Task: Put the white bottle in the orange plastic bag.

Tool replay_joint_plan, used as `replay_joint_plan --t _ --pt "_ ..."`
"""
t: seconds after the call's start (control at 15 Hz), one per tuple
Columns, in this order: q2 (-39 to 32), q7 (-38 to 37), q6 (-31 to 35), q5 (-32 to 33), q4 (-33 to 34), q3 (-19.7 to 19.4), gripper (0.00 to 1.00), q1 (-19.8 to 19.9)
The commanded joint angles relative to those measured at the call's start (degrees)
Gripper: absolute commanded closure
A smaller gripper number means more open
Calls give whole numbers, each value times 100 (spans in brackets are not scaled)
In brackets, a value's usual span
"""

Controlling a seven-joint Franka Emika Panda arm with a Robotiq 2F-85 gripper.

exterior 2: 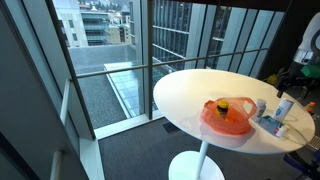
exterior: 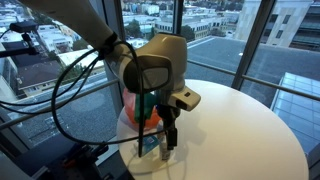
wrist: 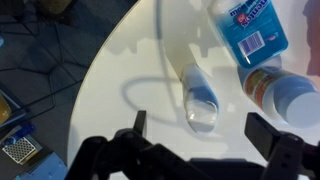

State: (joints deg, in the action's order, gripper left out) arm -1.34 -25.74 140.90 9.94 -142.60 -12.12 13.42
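In an exterior view the orange plastic bag (exterior: 128, 104) is mostly blocked by the robot arm (exterior: 150, 65), so only a sliver of orange is seen. In the wrist view the blue-labelled bottle (wrist: 250, 30) is chopped off by the top edge and the white-capped container (wrist: 285, 92) by the right edge, and the label print is at an angle but can be read. The small items (exterior 2: 263, 108) beside the bag in an exterior view are shown tiny but can be told apart.
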Motion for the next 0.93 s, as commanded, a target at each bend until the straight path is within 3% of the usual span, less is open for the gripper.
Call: replay_joint_plan --t 0.0,0.13,0.2,0.33,0.8,0.87 --pt "-143 93 317 96 -100 -63 0 -34" --pt "-232 85 402 95 -102 -82 0 -45" --pt "-262 75 427 94 -98 -94 25 -50" --pt "-305 50 458 94 -83 -118 34 -61" --pt "-13 20 172 24 -85 -135 90 -91" --pt "69 26 93 -4 -84 -121 90 -96"
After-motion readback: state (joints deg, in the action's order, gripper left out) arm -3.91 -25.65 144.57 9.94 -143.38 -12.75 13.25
